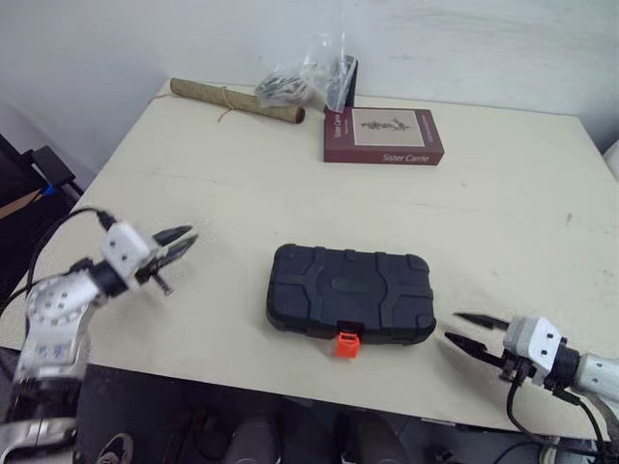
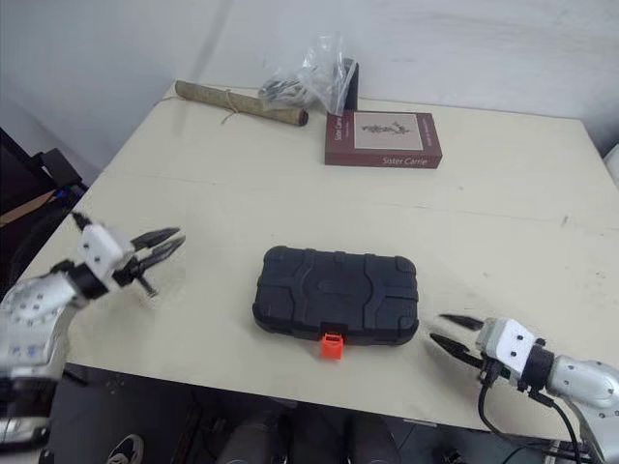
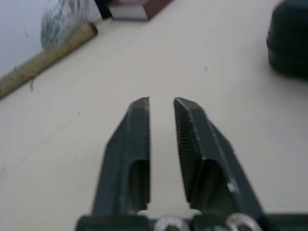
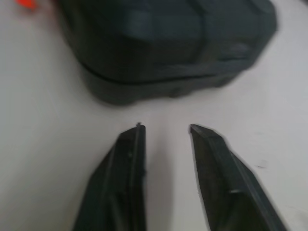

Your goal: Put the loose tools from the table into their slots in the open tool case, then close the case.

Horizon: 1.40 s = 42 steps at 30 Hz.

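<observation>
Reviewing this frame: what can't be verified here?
Tool case: lid shut, so its slots and tools are hidden, both eye views.
Orange latch: too small in the eye views to tell if it is engaged; cut off by the edge in the right wrist view.
Plastic bag: crumpled film hides the dark contents, eye views.

**Closed tool case near the front edge of the surface**

The tool case (image 1: 350,290) is a black, rounded rectangular box with a moulded, ribbed lid. It lies flat and shut on the pale surface (image 1: 503,213), towards the 6 o'clock edge, its long axis running roughly from 9 to 3 o'clock. An orange-red latch (image 1: 347,343) sits at the middle of its 6 o'clock side, sticking out from the front wall.
</observation>
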{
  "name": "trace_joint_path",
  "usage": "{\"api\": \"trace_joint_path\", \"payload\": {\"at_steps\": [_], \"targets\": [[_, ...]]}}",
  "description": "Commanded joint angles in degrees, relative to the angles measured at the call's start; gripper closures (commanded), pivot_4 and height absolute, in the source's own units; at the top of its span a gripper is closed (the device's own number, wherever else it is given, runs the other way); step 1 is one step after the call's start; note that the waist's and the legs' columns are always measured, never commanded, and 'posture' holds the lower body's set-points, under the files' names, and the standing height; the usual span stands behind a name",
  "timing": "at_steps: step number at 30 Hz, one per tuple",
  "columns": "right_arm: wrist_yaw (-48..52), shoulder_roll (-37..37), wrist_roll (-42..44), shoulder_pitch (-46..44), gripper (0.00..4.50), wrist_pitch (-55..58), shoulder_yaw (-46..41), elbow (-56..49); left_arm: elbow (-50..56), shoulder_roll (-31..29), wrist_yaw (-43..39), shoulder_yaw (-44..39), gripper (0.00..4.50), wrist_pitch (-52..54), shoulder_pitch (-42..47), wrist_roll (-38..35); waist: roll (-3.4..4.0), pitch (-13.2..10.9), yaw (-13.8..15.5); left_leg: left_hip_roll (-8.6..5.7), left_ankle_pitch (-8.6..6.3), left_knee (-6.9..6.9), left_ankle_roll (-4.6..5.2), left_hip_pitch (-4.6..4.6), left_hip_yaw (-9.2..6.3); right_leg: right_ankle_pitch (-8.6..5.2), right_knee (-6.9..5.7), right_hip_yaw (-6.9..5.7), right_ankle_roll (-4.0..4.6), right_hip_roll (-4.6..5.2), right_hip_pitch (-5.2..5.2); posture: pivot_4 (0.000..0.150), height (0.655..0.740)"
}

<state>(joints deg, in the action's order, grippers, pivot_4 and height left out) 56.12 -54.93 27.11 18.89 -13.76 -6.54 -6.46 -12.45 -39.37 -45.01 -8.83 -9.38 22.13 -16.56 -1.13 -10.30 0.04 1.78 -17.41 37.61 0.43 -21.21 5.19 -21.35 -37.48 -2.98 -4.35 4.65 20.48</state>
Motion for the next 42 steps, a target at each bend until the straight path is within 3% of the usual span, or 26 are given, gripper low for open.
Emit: {"api": "trace_joint_path", "payload": {"at_steps": [1,5,10,14,21,31,35,37,39,42], "targets": [[4.2,-2.8,2.7,2.4,4.48,10.1,1.9,-7.9,-4.3,3.5,-3.8,5.2,4.5,1.4,6.6,1.3,0.0,0.0,-0.1,-0.01,-0.01,0.0,-0.01,-0.02,0.01,0.0,-0.01,0.0,-0.01,-0.02,-0.03,0.15,0.74],[3.4,-2.2,4.6,0.3,4.48,20.6,4.4,-13.4,-14.8,8.1,-5.4,11.6,4.5,0.4,15.8,7.3,-0.08,0.0,-0.3,0.07,-0.05,0.1,-0.06,-0.05,0.11,0.01,-0.02,0.05,-0.02,-0.16,0.03,0.15,0.74],[1.6,2.5,-2.1,-7.0,4.48,22.4,10.3,-12.9,-33.1,11.7,-6.8,16.3,4.5,-3.9,23.6,13.6,-0.15,0.0,-0.3,0.1,-0.03,0.23,-0.11,-0.05,0.14,0.0,0.01,0.08,-0.03,-0.2,0.12,0.15,0.74],[-1.1,6.3,-8.6,-11.2,4.48,20.9,12.5,-8.6,-35.8,12.6,-14.7,16.9,4.5,-7.1,23.4,12.6,-0.21,-0.1,-0.2,0.07,-0.07,0.24,-0.12,-0.21,0.14,-0.01,-0.03,0.08,-0.04,-0.17,0.25,0.15,0.74],[-3.5,11.6,-16.7,-23.3,4.48,15.6,14.2,4.8,-24.0,10.6,-23.5,16.2,4.5,-4.6,14.9,9.0,-0.66,0.0,-2.1,0.15,-0.04,0.43,-0.11,0.07,0.11,-0.01,-0.1,0.09,-0.04,-0.13,-0.06,0.15,0.74],[-1.9,14.6,-21.7,-38.4,4.48,9.3,16.3,23.7,2.8,7.1,-17.5,11.9,4.5,3.3,-3.3,6.0,-0.64,0.0,-2.0,0.2,-0.05,0.4,-0.13,0.08,0.06,0.0,-0.22,0.12,-0.03,-0.08,0.01,0.15,0.74],[-2.4,12.7,-22.0,-37.5,4.48,8.6,14.4,25.0,7.8,7.2,-12.6,9.4,4.5,4.6,-6.5,5.9,-0.64,0.0,-1.6,0.17,-0.08,0.41,-0.08,0.08,0.06,0.0,-0.15,0.11,-0.03,-0.02,-0.06,0.15,0.74],[-3.6,10.6,-20.3,-34.5,4.48,9.8,10.6,22.8,10.4,7.2,-12.9,6.3,4.5,5.3,-7.1,1.0,-0.59,0.0,-1.2,0.1,-0.11,0.41,-0.02,0.07,0.03,0.0,-0.15,0.09,-0.03,0.06,-0.06,0.15,0.74],[-3.4,8.9,-16.0,-28.8,4.48,9.6,4.7,16.5,14.3,7.1,-14.2,3.9,4.5,8.7,-5.3,-5.5,-0.52,-0.1,-0.2,0.01,-0.16,0.4,0.04,-0.01,-0.02,0.0,-0.14,0.02,-0.03,0.15,-0.04,0.15,0.74],[-3.2,8.9,-9.6,-22.0,4.48,12.3,-1.2,6.0,17.8,7.3,-15.2,5.1,4.5,14.3,-0.2,-9.9,-0.36,-0.2,1.0,-0.06,-0.25,0.4,0.12,-0.15,-0.13,0.0,0.02,-0.04,-0.03,0.19,-0.04,0.15,0.74]]}}
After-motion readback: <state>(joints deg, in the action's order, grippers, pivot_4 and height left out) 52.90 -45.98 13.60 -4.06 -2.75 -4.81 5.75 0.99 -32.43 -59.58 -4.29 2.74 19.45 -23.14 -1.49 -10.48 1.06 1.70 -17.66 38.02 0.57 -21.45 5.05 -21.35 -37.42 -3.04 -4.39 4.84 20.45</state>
